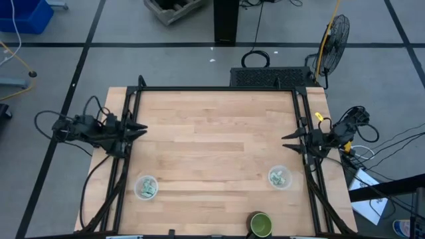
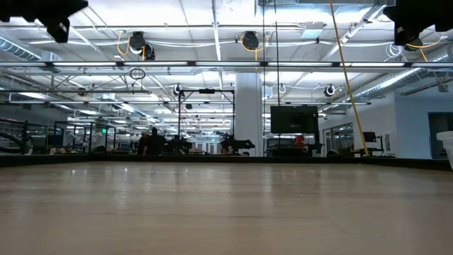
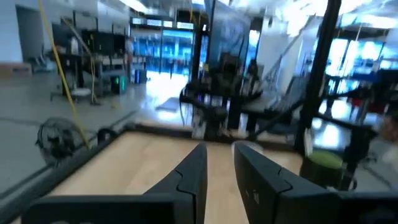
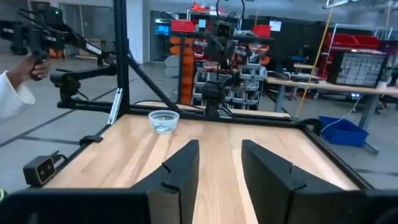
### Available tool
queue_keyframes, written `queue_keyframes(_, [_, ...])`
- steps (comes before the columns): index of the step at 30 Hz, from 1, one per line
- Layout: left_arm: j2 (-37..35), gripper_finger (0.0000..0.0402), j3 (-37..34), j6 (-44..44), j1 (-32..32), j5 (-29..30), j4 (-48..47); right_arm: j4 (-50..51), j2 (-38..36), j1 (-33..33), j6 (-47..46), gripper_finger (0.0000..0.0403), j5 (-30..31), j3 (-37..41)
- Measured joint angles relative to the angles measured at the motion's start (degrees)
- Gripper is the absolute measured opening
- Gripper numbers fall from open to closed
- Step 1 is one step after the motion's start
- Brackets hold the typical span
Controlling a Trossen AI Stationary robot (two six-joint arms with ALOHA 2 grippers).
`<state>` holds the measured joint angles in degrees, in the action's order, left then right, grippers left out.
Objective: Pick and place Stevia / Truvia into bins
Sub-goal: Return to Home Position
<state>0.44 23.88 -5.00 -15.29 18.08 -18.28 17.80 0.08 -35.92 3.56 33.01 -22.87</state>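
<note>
Two clear cups stand near the table's near edge: the left cup [image 1: 146,187] and the right cup [image 1: 279,177]. Pale green and white packets lie inside each, and I see no loose packet on the wood. The right wrist view shows the left cup [image 4: 164,120] far off across the table. My left gripper [image 1: 139,129] hovers open at the table's left edge, about midway along it [image 3: 219,171]. My right gripper [image 1: 287,141] hovers open at the right edge [image 4: 220,168]. Both point inward over the table and hold nothing.
A dark green cup [image 1: 260,224] stands at the near edge, right of centre, and also shows in the left wrist view [image 3: 323,163]. A black frame [image 1: 219,89] rims the table. The broad middle of the wood is bare. A person's hand in a white sleeve [image 4: 15,87] shows beyond the table.
</note>
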Motion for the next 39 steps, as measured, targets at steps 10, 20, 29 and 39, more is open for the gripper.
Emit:
queue_keyframes(10, [0.12, 0.0085, -10.88, -4.05, 3.19, -3.33, 9.01, -6.69, 0.04, 0.00, 8.12, 0.0116, 0.00, 1.16])
queue_keyframes(20, [0.12, 0.0085, -21.01, -9.29, 5.41, -3.65, 19.25, -6.18, 0.04, 0.00, 10.55, 0.0116, 0.19, 1.16])
queue_keyframes(29, [0.12, 0.0085, -22.41, -10.40, 6.12, -6.07, 20.37, -5.71, 0.04, 0.00, 3.85, 0.0116, -0.23, 2.97])
queue_keyframes(39, [1.16, 0.0085, -22.32, -6.69, 6.12, -6.07, 18.45, -11.44, 0.06, -0.02, -1.34, 0.0116, -8.91, 11.33])
